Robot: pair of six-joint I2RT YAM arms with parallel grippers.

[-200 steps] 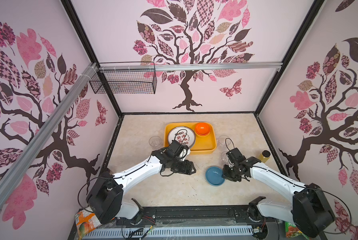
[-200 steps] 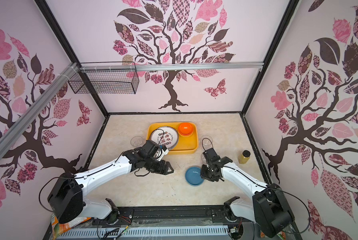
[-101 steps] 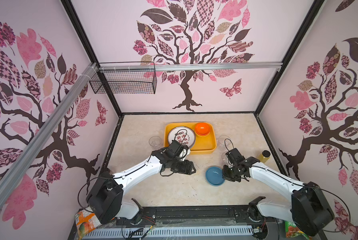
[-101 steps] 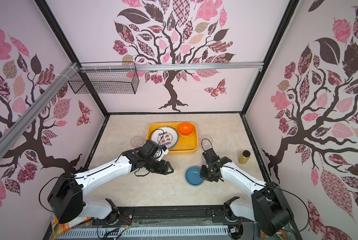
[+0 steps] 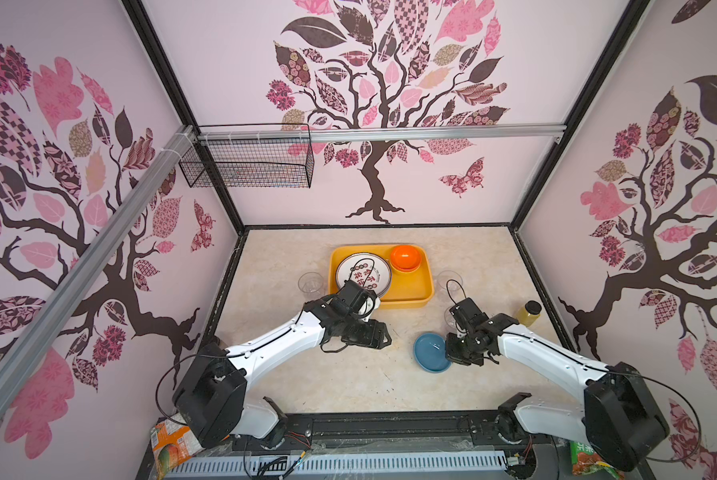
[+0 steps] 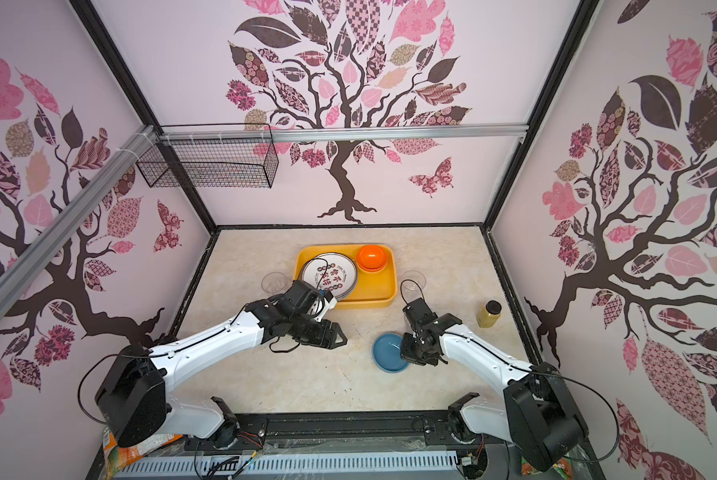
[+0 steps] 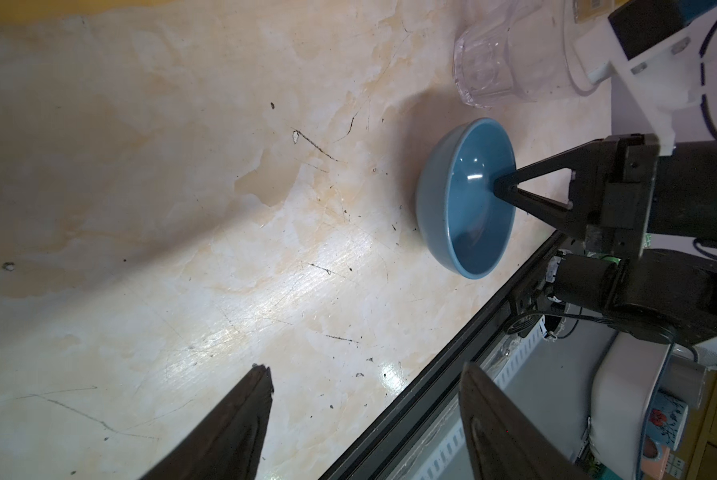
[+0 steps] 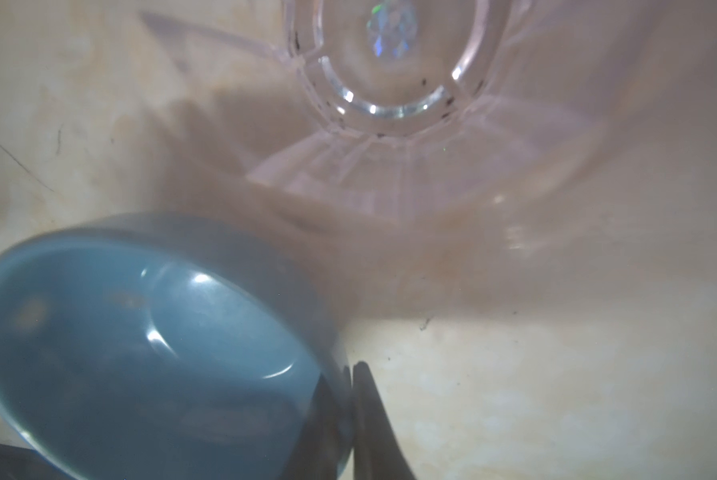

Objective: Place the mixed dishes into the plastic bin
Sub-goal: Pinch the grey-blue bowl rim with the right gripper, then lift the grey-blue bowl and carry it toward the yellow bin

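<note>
We see the right gripper (image 8: 346, 419) pressed together on the right-hand wall of the blue bowl (image 8: 140, 353): one finger (image 8: 371, 419) lies outside the rim, and its partner shows as a dark shape inside. The bowl is on the marble-patterned table (image 5: 348, 374), near the front and right of the middle, outside the plastic bin (image 5: 411, 293).

Just beyond the gripper, on the far side, stands a clear tumbler (image 8: 390, 83), close to the bowl. In both top views the right wrist hides most of it, while both wrist views show its faceted base plainly.

The left gripper (image 7: 369, 415) hangs over bare table left of the bowl, its fingers spread wide with nothing between them.

Farther off, the bin lies in the far half of the table. It holds a white plate (image 5: 363, 272) with dark characters on its left side and an orange bowl (image 5: 406, 257) in its far right corner. The left arm's wrist overlaps the bin's near left corner in both top views.

A second tumbler (image 5: 311, 282) stands left of the bin and a third (image 5: 448, 279) right of it. An amber bottle (image 5: 528, 312) stands near the right wall.

Both wrist views show the right gripper's tips meeting at the bowl's rim.
</note>
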